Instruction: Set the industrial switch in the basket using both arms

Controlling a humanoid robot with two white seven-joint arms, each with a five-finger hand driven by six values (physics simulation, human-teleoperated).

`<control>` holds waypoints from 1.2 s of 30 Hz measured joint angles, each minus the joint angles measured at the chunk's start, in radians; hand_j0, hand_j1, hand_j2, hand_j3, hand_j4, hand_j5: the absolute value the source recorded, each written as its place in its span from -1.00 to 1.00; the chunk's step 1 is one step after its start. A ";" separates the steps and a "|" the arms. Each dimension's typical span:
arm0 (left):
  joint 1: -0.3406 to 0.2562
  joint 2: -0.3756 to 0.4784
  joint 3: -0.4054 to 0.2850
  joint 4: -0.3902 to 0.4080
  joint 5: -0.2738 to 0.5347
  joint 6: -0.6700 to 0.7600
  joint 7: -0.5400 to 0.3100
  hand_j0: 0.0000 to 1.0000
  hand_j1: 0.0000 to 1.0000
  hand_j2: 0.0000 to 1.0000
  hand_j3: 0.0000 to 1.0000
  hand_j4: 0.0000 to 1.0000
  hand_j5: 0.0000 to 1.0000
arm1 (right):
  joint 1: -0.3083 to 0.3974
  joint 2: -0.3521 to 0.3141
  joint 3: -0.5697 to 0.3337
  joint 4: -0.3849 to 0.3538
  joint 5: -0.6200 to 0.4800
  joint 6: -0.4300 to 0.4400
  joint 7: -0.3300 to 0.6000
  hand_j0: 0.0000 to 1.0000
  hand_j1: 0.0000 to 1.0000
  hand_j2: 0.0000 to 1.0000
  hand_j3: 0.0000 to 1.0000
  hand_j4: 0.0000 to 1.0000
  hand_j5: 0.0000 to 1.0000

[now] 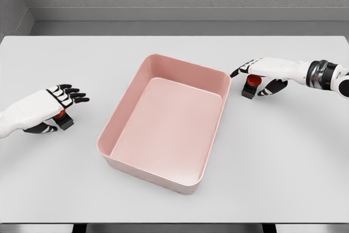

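Observation:
A pink rectangular basket (120, 118) sits in the middle of the white table, with nothing inside. Two small industrial switches, each a red button on a black base, stand on the table. One switch (65, 120) is left of the basket, half hidden under my left hand (57, 110), whose fingers stretch flat above it with the thumb curled beside it. The other switch (251, 86) stands just off the basket's far right corner. My right hand (259, 79) arches over it, fingers reaching toward the basket rim and thumb to the right of the switch. Neither switch looks lifted.
The table (283, 162) runs to a grey wall at the back and ends at a front edge near the bottom of the view. The basket's raised walls stand between the two hands.

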 measured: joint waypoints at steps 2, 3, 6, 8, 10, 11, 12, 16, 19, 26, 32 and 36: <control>0.000 -0.005 -0.002 0.001 -0.001 0.000 0.001 1.00 1.00 1.00 1.00 1.00 1.00 | 0.000 0.004 0.002 0.006 0.000 0.000 0.000 0.64 0.64 0.64 0.64 0.64 0.64; 0.000 -0.007 -0.004 0.001 -0.003 0.000 0.001 1.00 1.00 1.00 1.00 1.00 1.00 | 0.000 0.006 0.003 0.009 0.000 0.000 -0.001 0.63 0.63 0.63 0.63 0.63 0.63; 0.000 -0.010 -0.008 0.001 -0.006 0.000 0.002 1.00 1.00 1.00 1.00 1.00 1.00 | 0.000 0.009 0.006 0.016 0.000 0.000 -0.001 0.61 0.61 0.61 0.61 0.61 0.61; 0.000 -0.008 -0.009 0.001 -0.007 0.000 0.002 0.84 0.84 0.84 0.84 0.84 0.84 | 0.000 0.010 0.007 0.019 0.000 0.000 -0.001 0.56 0.56 0.56 0.56 0.56 0.56; 0.002 -0.004 -0.009 0.001 -0.007 0.000 0.003 0.80 0.80 0.80 0.80 0.80 0.80 | 0.000 0.011 0.008 0.023 0.000 -0.001 -0.001 0.50 0.50 0.50 0.50 0.50 0.50; 0.002 -0.002 -0.009 0.002 -0.007 0.000 0.004 0.79 0.79 0.79 0.79 0.79 0.79 | 0.000 0.011 0.008 0.024 0.000 -0.001 -0.001 0.46 0.46 0.46 0.46 0.46 0.46; 0.002 -0.001 -0.008 0.005 -0.006 0.000 0.004 0.74 0.74 0.74 0.74 0.74 0.74 | 0.000 0.011 0.009 0.025 0.000 -0.001 -0.001 0.44 0.44 0.44 0.44 0.44 0.44; 0.000 0.003 -0.006 0.018 -0.006 0.000 0.004 0.60 0.60 0.60 0.60 0.60 0.60 | 0.000 0.011 0.009 0.031 0.001 -0.003 0.000 0.33 0.33 0.33 0.33 0.33 0.33; 0.000 0.003 -0.004 0.022 -0.005 0.000 0.004 0.30 0.30 0.30 0.30 0.30 0.30 | 0.000 0.011 0.009 0.032 0.002 -0.005 0.001 0.20 0.20 0.20 0.20 0.20 0.20; -0.002 0.008 -0.002 0.019 -0.003 0.000 0.005 -0.27 -0.27 -0.27 -0.27 -0.27 -0.27 | -0.006 0.010 0.007 0.034 0.002 -0.006 0.006 0.05 0.05 0.05 0.05 0.05 0.05; 0.002 0.047 0.004 -0.055 0.003 0.000 0.003 -0.37 -0.37 -0.37 -0.37 -0.37 -0.37 | -0.023 0.009 0.003 0.046 0.003 -0.010 0.008 -0.03 -0.03 -0.03 -0.03 -0.03 -0.03; 0.003 0.071 0.014 -0.123 0.003 0.000 0.000 -0.39 -0.39 -0.39 -0.39 -0.39 -0.39 | -0.043 0.005 0.002 0.046 0.005 -0.016 0.009 -0.05 -0.05 -0.05 -0.05 -0.05 -0.05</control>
